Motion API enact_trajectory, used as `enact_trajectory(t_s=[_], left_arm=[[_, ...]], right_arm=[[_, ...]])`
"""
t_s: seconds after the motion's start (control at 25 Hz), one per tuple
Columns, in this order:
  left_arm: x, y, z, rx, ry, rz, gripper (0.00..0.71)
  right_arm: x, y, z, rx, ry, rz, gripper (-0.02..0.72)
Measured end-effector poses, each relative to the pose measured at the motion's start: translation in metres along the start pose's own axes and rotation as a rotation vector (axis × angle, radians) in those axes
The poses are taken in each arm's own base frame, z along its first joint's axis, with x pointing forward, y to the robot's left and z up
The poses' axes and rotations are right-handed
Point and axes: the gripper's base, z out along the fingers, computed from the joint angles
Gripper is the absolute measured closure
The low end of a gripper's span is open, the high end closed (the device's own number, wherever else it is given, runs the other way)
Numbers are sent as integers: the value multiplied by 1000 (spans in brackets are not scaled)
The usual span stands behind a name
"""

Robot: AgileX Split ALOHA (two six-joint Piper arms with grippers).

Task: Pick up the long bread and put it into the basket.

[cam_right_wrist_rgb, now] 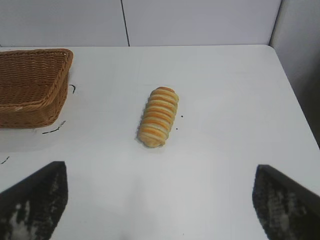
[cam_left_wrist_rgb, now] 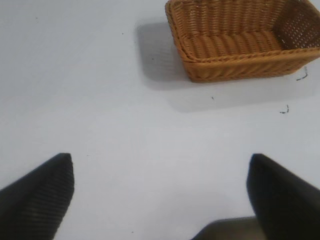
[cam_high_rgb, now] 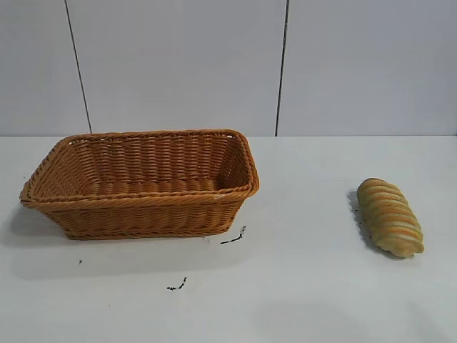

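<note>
Long bread [cam_high_rgb: 390, 216] lies on the white bench [cam_high_rgb: 300, 286] at the right side of the exterior view, well apart from the basket [cam_high_rgb: 143, 204], which sits at the left with its hollow showing nothing inside. Between the two the bench carries only a couple of small dark scuff marks [cam_high_rgb: 233, 238] just beside the basket's near right corner, and nothing stands between loaf and basket. Behind the bench runs a pale panelled wall [cam_high_rgb: 178, 64] with dark vertical seams. Neither arm shows in the exterior view. In the left wrist view the left gripper [cam_left_wrist_rgb: 160, 195] hangs above bare bench with its dark fingers [cam_left_wrist_rgb: 37, 197] spread wide and nothing between them, the basket lying farther off and cut by the picture's edge. In the right wrist view the right gripper [cam_right_wrist_rgb: 159, 200] is likewise spread wide and holds nothing, with the loaf ahead of it, clear of both fingers [cam_right_wrist_rgb: 35, 202]; only a corner of the basket shows there. The loaf's long axis runs from the back of the bench toward the front, slanting slightly rightward as it nears the front edge, its ridges crossing that axis.
</note>
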Motion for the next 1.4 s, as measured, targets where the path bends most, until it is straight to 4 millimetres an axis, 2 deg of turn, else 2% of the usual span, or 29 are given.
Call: enact_trajectory(t_s=[0.36, 0.48, 0.56, 0.72, 0.96, 1.08, 1.2, 1.4], left_arm=[[0, 0, 0, 0, 0, 0, 18], [0, 0, 0, 0, 0, 0, 18], [0, 0, 0, 0, 0, 0, 18], [0, 0, 0, 0, 0, 0, 18], [0, 0, 0, 0, 0, 0, 18], [0, 0, 0, 0, 0, 0, 18], [0, 0, 0, 0, 0, 0, 18], [0, 0, 0, 0, 0, 0, 18]], right_arm=[[-4, 0, 2, -4, 19, 4, 14], [-24, -2, 15, 1, 111, 3, 14], [-44, -3, 28, 5, 173, 3, 14], [-85, -7, 72, 3, 331, 13, 14], [-123, -13, 162, -1, 546, 23, 14], [-129, -17, 210, -6, 618, 14, 14], [-125, -20, 258, -12, 704, 8, 14], [-114, -21, 316, -26, 798, 26, 14]])
